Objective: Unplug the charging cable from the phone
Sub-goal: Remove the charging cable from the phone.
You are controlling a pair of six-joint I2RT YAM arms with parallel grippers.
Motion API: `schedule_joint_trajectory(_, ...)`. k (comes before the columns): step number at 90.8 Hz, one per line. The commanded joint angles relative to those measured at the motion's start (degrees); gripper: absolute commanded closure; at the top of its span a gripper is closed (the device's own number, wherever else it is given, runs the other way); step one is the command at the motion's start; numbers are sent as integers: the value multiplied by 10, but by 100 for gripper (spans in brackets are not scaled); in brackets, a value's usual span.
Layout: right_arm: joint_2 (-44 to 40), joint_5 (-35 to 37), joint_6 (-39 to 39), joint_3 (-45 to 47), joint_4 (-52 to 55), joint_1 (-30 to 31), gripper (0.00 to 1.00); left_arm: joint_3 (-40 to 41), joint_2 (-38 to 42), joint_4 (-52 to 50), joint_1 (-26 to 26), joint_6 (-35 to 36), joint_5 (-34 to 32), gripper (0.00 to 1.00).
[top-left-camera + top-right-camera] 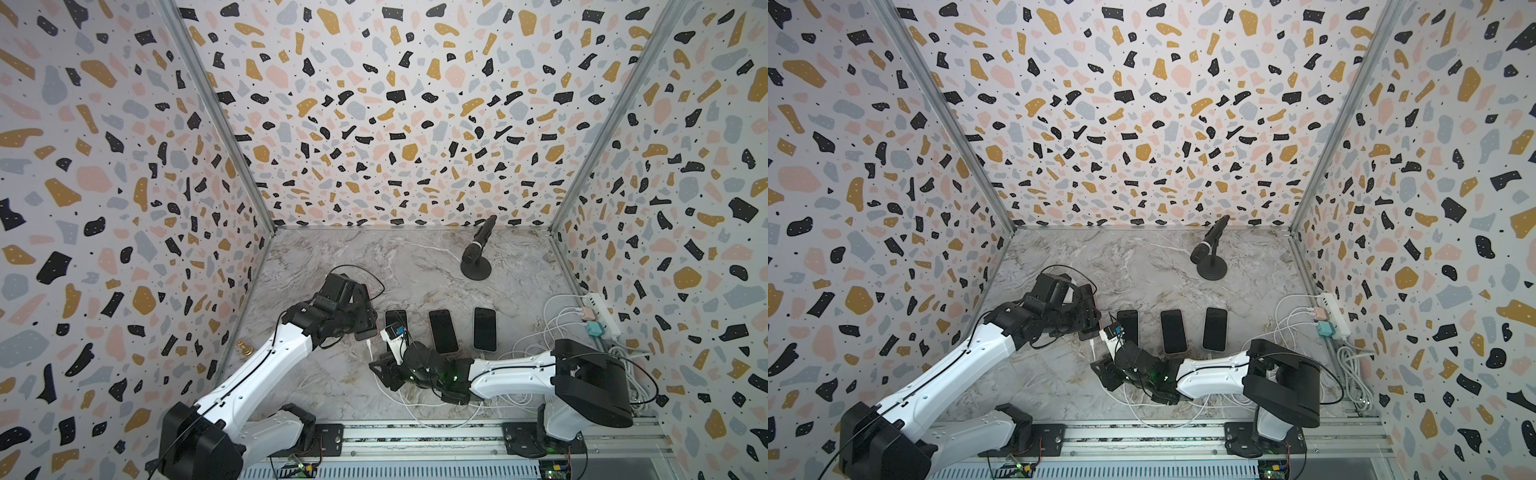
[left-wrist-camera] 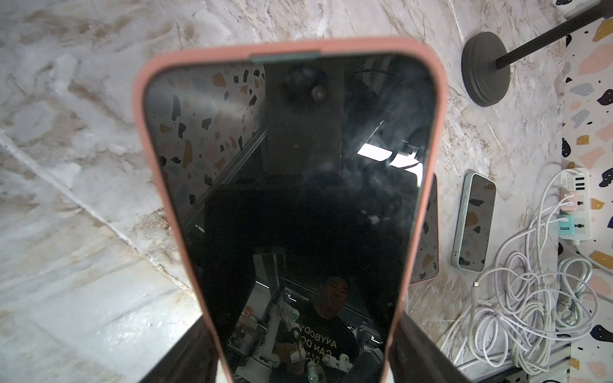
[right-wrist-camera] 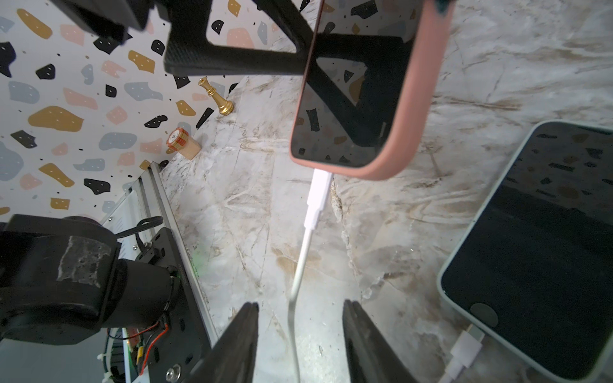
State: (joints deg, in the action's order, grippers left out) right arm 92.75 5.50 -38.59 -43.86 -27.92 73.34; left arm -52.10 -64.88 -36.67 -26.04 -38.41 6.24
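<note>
You've got the L gripper (image 2: 302,326) clamped on the pink-cased phone (image 2: 292,185), one finger on each long edge, screen toward the wrist cam. In the top views the phone sits at the left of the marble tabletop (image 1: 415,266), just left of a row of 3 other phones (image 1: 443,331) lying flat. It looks raised off the surface, plug end toward the near edge.

The white charging cable (image 3: 302,258) is plugged in: its connector (image 3: 320,187) sits in the phone's bottom edge, and the cord runs away from it in a loose curve.

Your R gripper (image 3: 300,304) is spread, jaws either side of the cord a little way below the connector. There's a gap on both sides, so it's touching neither finger.

Just beside the R gripper lies a pale-cased phone (image 3: 537,248) w/ its own cable in its port.

Misc:
- A gold chess piece (image 3: 217,96) and a small wooden block (image 3: 185,147) stand by the left wall.
- A mic on a stand (image 1: 478,253) is at the back.
- A power strip (image 1: 600,311) is along the right wall, w/ a tangle of white cords (image 2: 530,315) near it.
</note>
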Motion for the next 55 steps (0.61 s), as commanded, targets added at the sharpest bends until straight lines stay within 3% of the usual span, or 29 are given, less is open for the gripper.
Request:
schedule_joint_trajectory(1, 5, -5, 1, -26, -7, 0, 59, 2, 14, 39, 2, -3, 6, 95)
schedule_joint_trajectory(29, 15, -9, 8, -38, 0, 0, 71, 2, 12, 40, 6, -3, 6, 96)
schedule_joint_trajectory(55, 16, -10, 10, -38, 2, 0, 75, 3, 8, 45, 13, -6, 14, 96)
